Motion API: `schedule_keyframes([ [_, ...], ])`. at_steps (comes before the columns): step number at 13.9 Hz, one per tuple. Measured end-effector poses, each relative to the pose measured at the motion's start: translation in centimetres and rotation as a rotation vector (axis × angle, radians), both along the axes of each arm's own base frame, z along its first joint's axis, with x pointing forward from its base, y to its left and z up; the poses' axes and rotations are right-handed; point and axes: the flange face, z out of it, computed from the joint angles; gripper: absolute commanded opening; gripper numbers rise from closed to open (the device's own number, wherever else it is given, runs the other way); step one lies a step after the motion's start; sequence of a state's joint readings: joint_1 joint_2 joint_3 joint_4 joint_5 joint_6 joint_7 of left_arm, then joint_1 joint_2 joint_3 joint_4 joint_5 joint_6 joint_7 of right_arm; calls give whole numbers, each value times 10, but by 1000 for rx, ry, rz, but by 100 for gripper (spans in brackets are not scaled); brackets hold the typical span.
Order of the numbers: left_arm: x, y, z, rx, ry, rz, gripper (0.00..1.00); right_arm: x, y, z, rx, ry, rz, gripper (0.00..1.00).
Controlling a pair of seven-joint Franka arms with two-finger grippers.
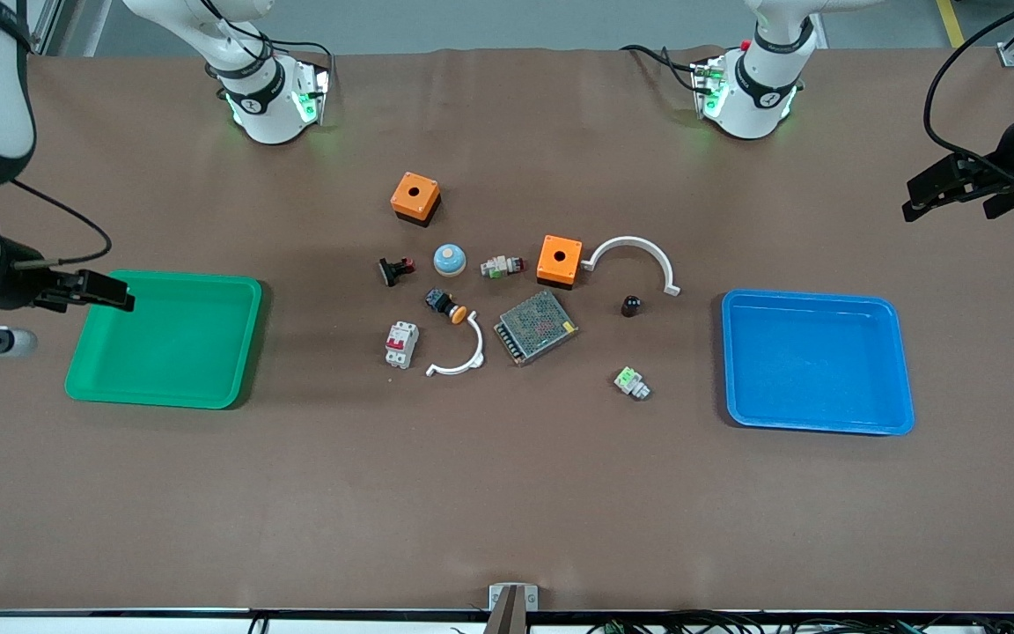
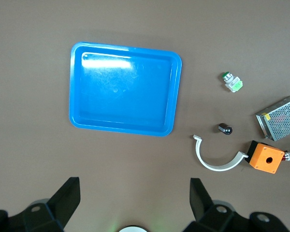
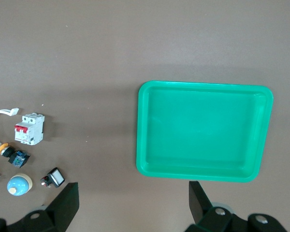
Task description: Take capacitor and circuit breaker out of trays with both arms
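The capacitor (image 1: 631,305), a tiny black stubby cylinder, stands on the table between the metal mesh box and the blue tray; it also shows in the left wrist view (image 2: 224,129). The breaker (image 1: 400,343), a white-grey block with a red switch, lies toward the green tray's side of the parts cluster and shows in the right wrist view (image 3: 29,129). My left gripper (image 1: 916,201) hangs open and empty over the table's edge by the blue tray (image 1: 815,361), fingers wide apart (image 2: 134,193). My right gripper (image 1: 120,295) is open and empty over the green tray's (image 1: 164,343) outer edge (image 3: 133,193).
Among the parts are two orange boxes (image 1: 415,195) (image 1: 559,260), two white arcs (image 1: 630,240) (image 1: 474,348), the mesh box (image 1: 535,326), a blue dome (image 1: 450,258), a black switch with red tip (image 1: 395,269), an orange-capped button (image 1: 447,305) and a green-topped part (image 1: 631,382).
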State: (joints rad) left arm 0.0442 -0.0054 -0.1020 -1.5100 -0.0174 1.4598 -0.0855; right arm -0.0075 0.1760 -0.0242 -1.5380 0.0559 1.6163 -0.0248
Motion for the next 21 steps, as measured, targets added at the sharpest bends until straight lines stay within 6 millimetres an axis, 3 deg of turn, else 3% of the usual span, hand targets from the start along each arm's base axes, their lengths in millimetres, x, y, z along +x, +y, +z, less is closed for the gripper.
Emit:
schedule_keyframes([
  [4,-4,0,6,1,-5,0,100,-17,4,14,1,-13,6,100],
  [11,-7,0,9,1,-9,-1,100,-69,1,51,4,-57,0,100],
  [16,-6,0,8,1,-9,-6,100,-87,-3,76,-10,-94,6,100],
  [21,-4,1,6,2,-7,-9,100,-90,-8,76,-14,-85,29,100],
])
